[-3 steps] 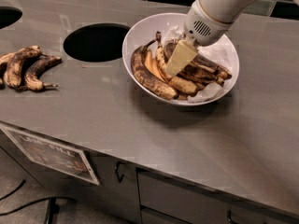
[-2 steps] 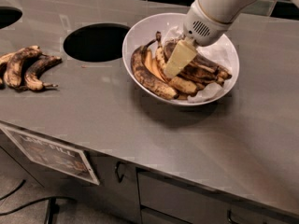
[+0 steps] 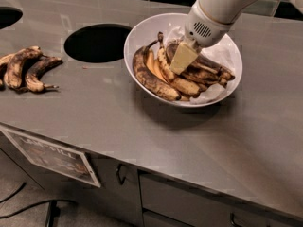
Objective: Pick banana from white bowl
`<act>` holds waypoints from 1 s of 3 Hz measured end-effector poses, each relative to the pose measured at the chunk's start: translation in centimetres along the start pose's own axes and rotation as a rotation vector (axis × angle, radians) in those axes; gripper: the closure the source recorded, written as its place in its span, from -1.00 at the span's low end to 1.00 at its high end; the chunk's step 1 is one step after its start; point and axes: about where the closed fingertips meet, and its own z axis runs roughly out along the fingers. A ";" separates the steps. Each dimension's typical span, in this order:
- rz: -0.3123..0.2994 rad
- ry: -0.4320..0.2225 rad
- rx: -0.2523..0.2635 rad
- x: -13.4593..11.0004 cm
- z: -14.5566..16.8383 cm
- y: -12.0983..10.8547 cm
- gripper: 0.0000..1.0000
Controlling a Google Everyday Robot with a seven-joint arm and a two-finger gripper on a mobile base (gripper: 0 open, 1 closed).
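Banana (image 3: 208, 68): darkest of the pile, skin nearly black with faint yellow streaks, curved, lying across the right-centre of the bowl (image 3: 146, 30), partly hidden under the gripper (image 3: 182, 58).
Gripper: down inside the bowl, upper middle of the frame, tip right at the near end of the dark banana. Touching or just above, hard to say.
Grip: honestly can't tell whether clamped on anything or loose.
Changed: fingers a good way more closed vs a second ago. Same spot, same tilt, pile not shifted at all.
Meaning: probably settling in for the grab. No lift yet, nothing out of the bowl, so most of the job still ahead.
Feel: looks very overripe, so likely soft and easy to squash or slip off.
Neighbours: speckled bananas (image 3: 150, 77) packed tight on its left, could get dragged along.
Elsewhere: loose bunch (image 3: 27, 70) at the left edge of the counter (image 3: 142, 131), beside the round hole (image 3: 97, 42), well away from the action.
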 end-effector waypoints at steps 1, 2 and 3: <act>-0.002 0.016 -0.004 -0.1 0.3 0.0 0.89; -0.002 0.016 -0.004 -0.1 0.3 0.0 1.00; -0.002 0.016 -0.004 -0.1 0.3 0.0 1.00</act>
